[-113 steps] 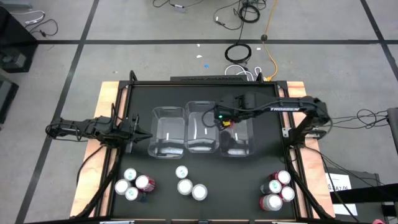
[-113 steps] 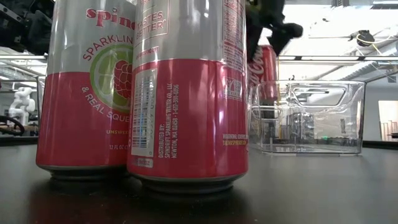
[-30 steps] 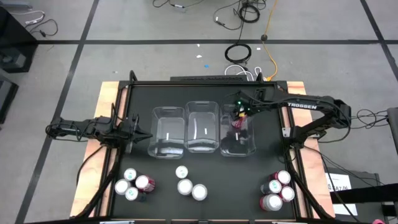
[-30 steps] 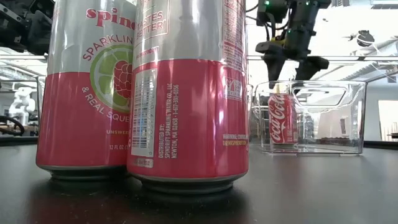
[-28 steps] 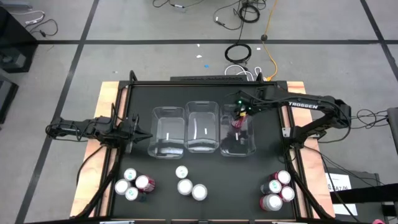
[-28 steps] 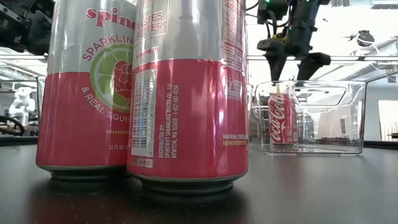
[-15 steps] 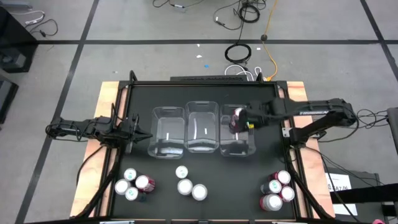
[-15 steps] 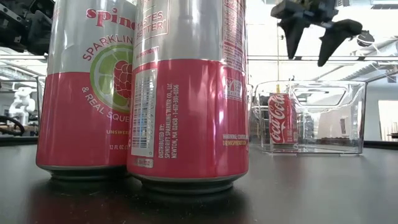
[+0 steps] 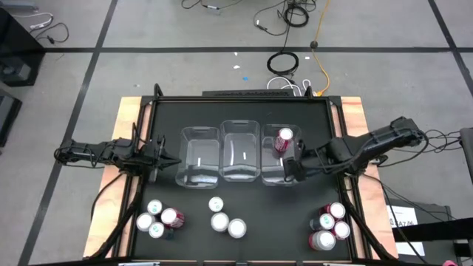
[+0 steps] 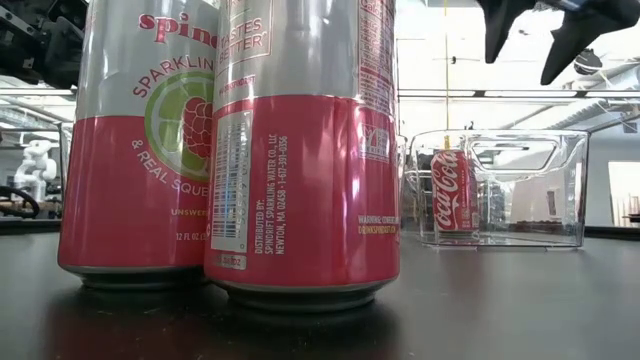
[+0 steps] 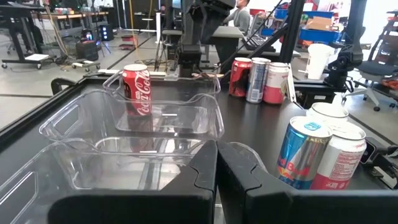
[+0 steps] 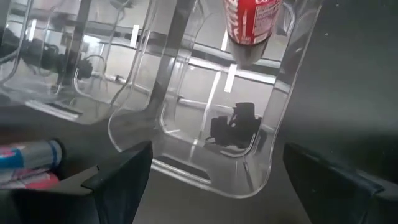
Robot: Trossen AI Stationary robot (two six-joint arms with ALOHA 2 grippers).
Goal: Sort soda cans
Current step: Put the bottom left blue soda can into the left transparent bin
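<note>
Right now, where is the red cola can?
In the high view the red cola can stands upright at the far end of the rightmost clear bin, just beyond the open right gripper.

Both arms matte black, slender segmented links. Right end effector (image 10: 540,35): two tapered black fingers. Left end effector (image 11: 217,180): blocky black fingers.

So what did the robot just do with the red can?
The right gripper lowered the red can into the right-hand bin, let go, opened and pulled back toward the table's front. The left gripper, the other two bins and the cans waiting at the front stayed put.
</note>
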